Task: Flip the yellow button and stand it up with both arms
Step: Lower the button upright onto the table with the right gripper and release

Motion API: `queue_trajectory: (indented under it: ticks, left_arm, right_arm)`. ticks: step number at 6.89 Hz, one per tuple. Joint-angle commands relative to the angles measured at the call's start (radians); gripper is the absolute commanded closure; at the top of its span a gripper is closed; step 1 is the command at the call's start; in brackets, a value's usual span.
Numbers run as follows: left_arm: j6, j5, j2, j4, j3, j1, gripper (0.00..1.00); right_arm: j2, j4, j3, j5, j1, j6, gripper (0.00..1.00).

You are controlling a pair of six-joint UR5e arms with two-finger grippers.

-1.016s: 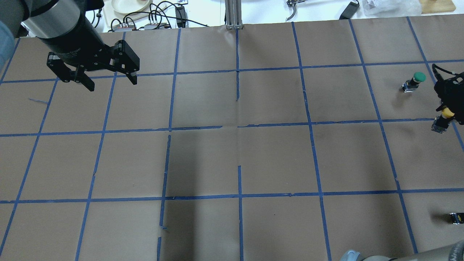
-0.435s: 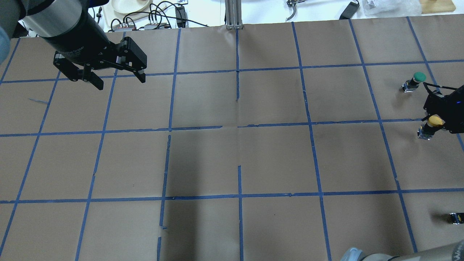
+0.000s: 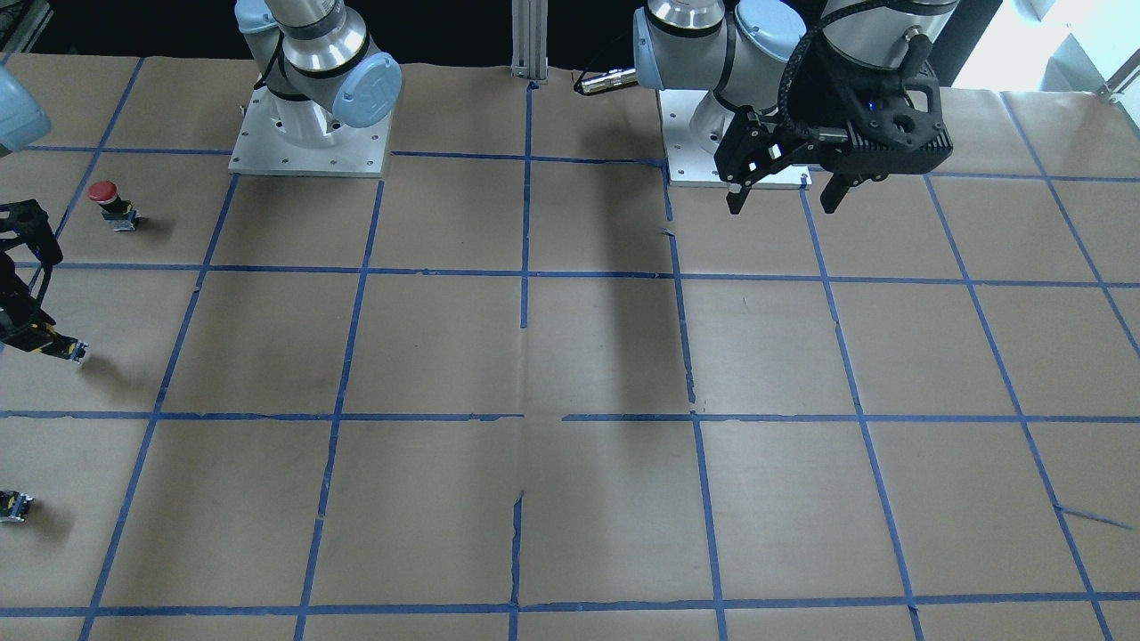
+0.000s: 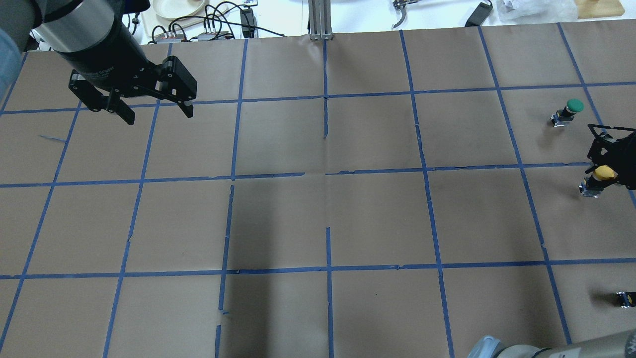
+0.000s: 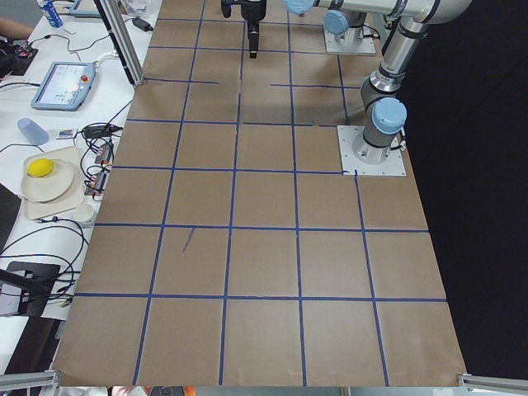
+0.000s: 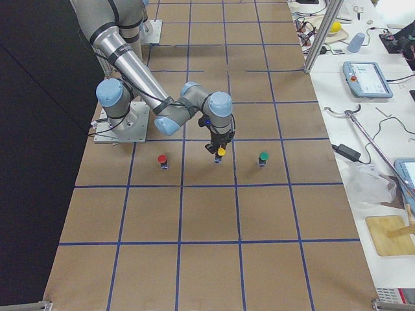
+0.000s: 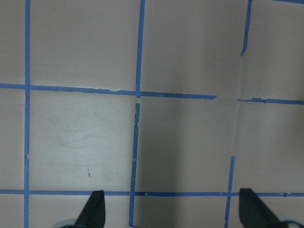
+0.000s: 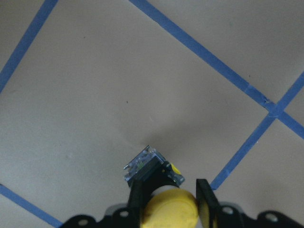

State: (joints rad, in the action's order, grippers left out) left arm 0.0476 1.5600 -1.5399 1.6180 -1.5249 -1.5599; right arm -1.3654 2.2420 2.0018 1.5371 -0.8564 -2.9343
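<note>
The yellow button is at the far right of the overhead view, with its yellow cap up and its grey-blue base pointing down at the paper. My right gripper is shut on its cap. In the right wrist view the fingers clamp the cap. The base does not touch the table. The button also shows in the exterior right view. My left gripper is open and empty, high over the far left squares, and also shows in the front-facing view.
A green-capped button stands beyond the yellow one. A red-capped button stands on the robot's side of it. Brown paper with a blue tape grid covers the table. Cables and a plate lie past the far edge.
My right gripper has carried the yellow button a little toward the robot, first inward and then back outward. My left gripper shifted slightly right and back, staying open.
</note>
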Motion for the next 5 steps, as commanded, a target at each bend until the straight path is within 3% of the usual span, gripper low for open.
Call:
queue_trajectory:
  ticks: [1,2,4,5]
  left_arm:
    - [-0.072,0.018,-0.009,-0.004,0.002,-0.012,0.0]
    - [-0.086,0.017,-0.008,-0.01,0.005,-0.011,0.0]
    - [-0.086,0.017,-0.008,-0.007,0.005,-0.011,0.0]
    - [-0.084,0.015,-0.006,-0.009,0.005,-0.011,0.0]
  right_arm:
    - [0.003,0.001,0.017,-0.006,0.022,-0.014,0.43]
    - [0.008,-0.001,0.02,-0.009,0.022,0.006,0.02]
    - [-0.003,-0.001,0.009,-0.017,0.016,0.021,0.0]
    - [-0.009,-0.018,-0.026,-0.02,0.01,0.126,0.01]
